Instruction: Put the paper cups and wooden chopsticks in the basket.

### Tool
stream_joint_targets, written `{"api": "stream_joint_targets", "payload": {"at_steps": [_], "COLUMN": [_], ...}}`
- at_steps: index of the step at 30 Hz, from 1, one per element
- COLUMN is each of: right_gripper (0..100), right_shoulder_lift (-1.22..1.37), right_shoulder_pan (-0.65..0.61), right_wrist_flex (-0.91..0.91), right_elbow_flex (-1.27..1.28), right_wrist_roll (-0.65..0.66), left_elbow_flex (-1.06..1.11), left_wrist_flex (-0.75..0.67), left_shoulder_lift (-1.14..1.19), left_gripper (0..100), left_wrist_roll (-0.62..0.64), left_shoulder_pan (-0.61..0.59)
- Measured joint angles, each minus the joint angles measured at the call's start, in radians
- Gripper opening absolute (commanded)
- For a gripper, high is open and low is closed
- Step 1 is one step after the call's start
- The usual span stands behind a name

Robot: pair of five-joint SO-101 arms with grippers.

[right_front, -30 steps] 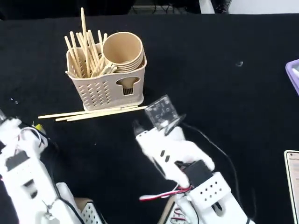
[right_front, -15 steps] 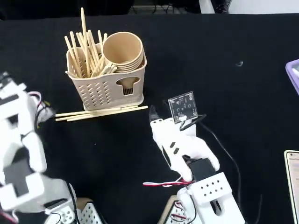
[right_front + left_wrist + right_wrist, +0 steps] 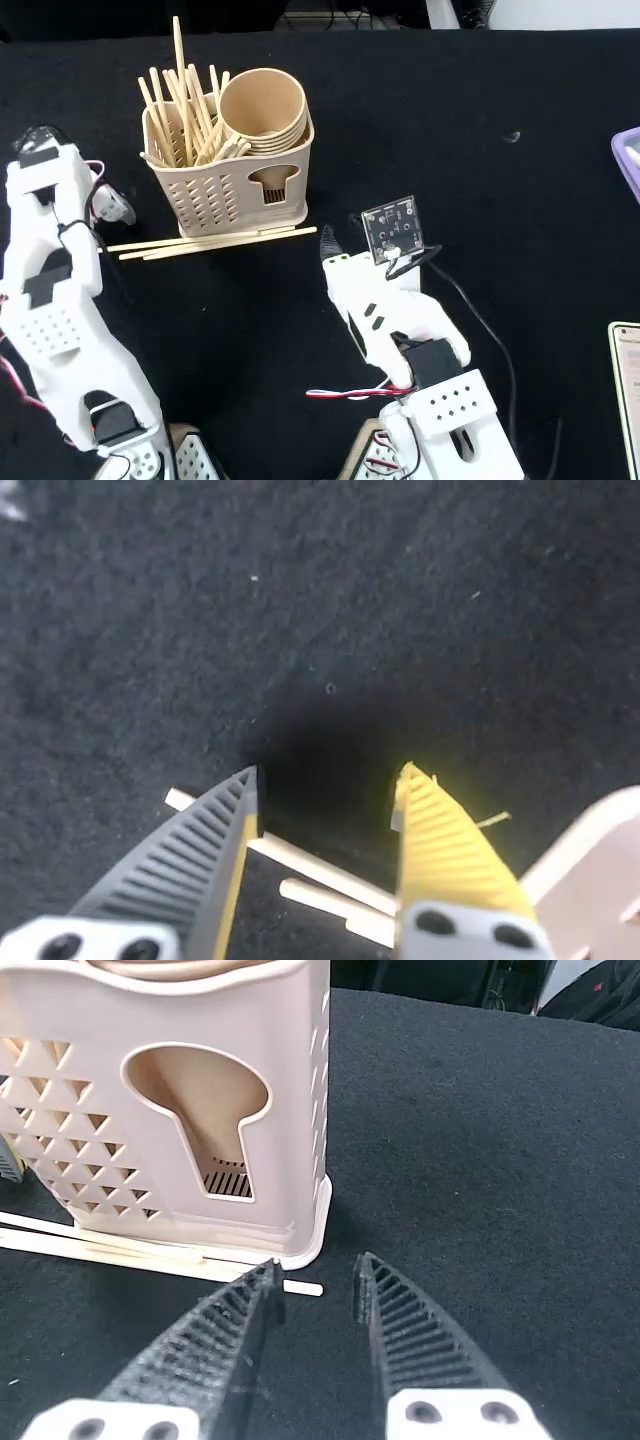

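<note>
Loose wooden chopsticks (image 3: 210, 241) flat on the black table (image 3: 480, 180), one end beneath the left gripper (image 3: 325, 780), the other end just ahead of the right gripper (image 3: 315, 1272). Left fingers about half open, pinching nothing; right fingers parted a little, likewise bare. Beyond the loose sticks, right in front of the right gripper, the basket (image 3: 230, 195), with stacked paper cups (image 3: 262, 105) and a bundle of chopsticks (image 3: 180, 115) upright inside.
</note>
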Motion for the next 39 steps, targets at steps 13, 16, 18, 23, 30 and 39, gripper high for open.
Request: {"api": "stream_joint_targets", "payload": {"at_steps": [13,16,18,23,30,39], "right_gripper": [12.0,12.0,12.0,12.0,12.0,12.0], "right_shoulder_lift": [0.0,0.0,0.0,0.0,0.0,0.0], "right_shoulder_pan": [0.0,0.0,0.0,0.0,0.0,0.0], "right_wrist_flex": [0.0,-0.003,-0.003,-0.003,-0.003,-0.003], "right_elbow_flex": [0.0,0.0,0.0,0.0,0.0,0.0], "right_wrist_roll": [0.0,0.0,0.0,0.0,0.0,0.0], "left_elbow_flex": [0.078,0.207,0.324,0.615,0.974,1.105], "left_wrist_flex": [0.112,0.072,0.005,-0.158,-0.175,-0.152], "left_shoulder_lift": [-0.058,-0.144,-0.219,-0.422,-0.741,-1.117], "left_gripper": [22,22,22,22,22,23], "left_wrist_roll": [-0.258,-0.327,-0.365,-0.446,-0.644,-0.753], "left_shoulder_pan": [0.006,0.02,0.028,0.032,0.054,0.069]}}
